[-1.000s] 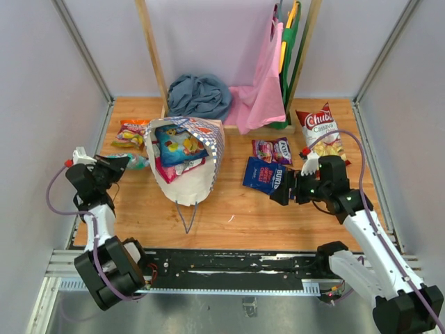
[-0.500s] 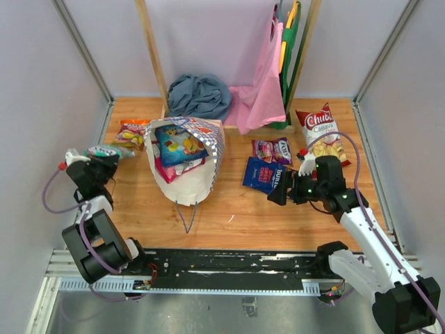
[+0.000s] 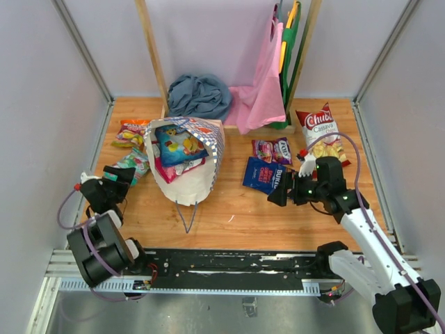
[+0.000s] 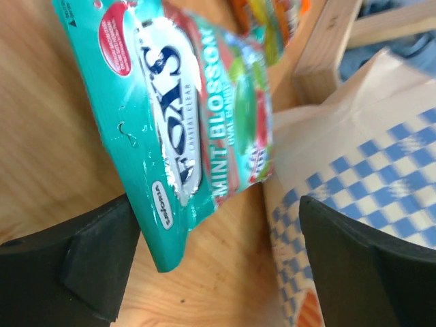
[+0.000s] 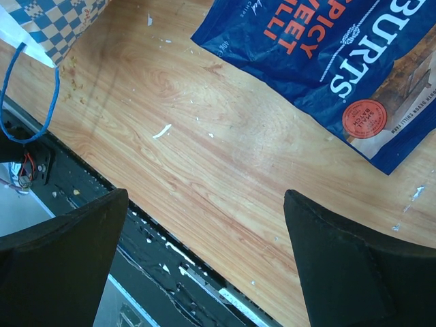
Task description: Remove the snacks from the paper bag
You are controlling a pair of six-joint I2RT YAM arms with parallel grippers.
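Note:
The paper bag point(image 3: 191, 177) lies on its side, mouth facing the front, with a blue snack packet point(image 3: 177, 144) and a magenta one point(image 3: 179, 169) showing inside. A teal mint packet point(image 3: 130, 163) lies on the table to its left, with an orange packet point(image 3: 131, 131) behind it. My left gripper point(image 3: 115, 178) is open just in front of the teal packet point(image 4: 184, 122), whose lower corner reaches between the fingers point(image 4: 88, 266) ungripped. The checkered paper bag point(image 4: 361, 157) is beside it. My right gripper point(image 3: 278, 189) is open over bare wood, near the dark blue Burts bag point(image 5: 340, 61). A purple packet point(image 3: 272, 149) and the Chuds bag point(image 3: 320, 131) lie further back.
A grey-blue cloth point(image 3: 200, 96) sits at the back, with pink point(image 3: 263, 90) and green point(image 3: 288, 42) cloth bags hanging from a wooden frame point(image 3: 153, 56). A black rail point(image 3: 229, 268) runs along the near table edge. The bag's blue cord handle point(image 5: 41, 102) hangs near it.
My left gripper has opened and let go of the teal packet, which now lies left of the paper bag; the arm has moved down toward the table. The right arm barely moved.

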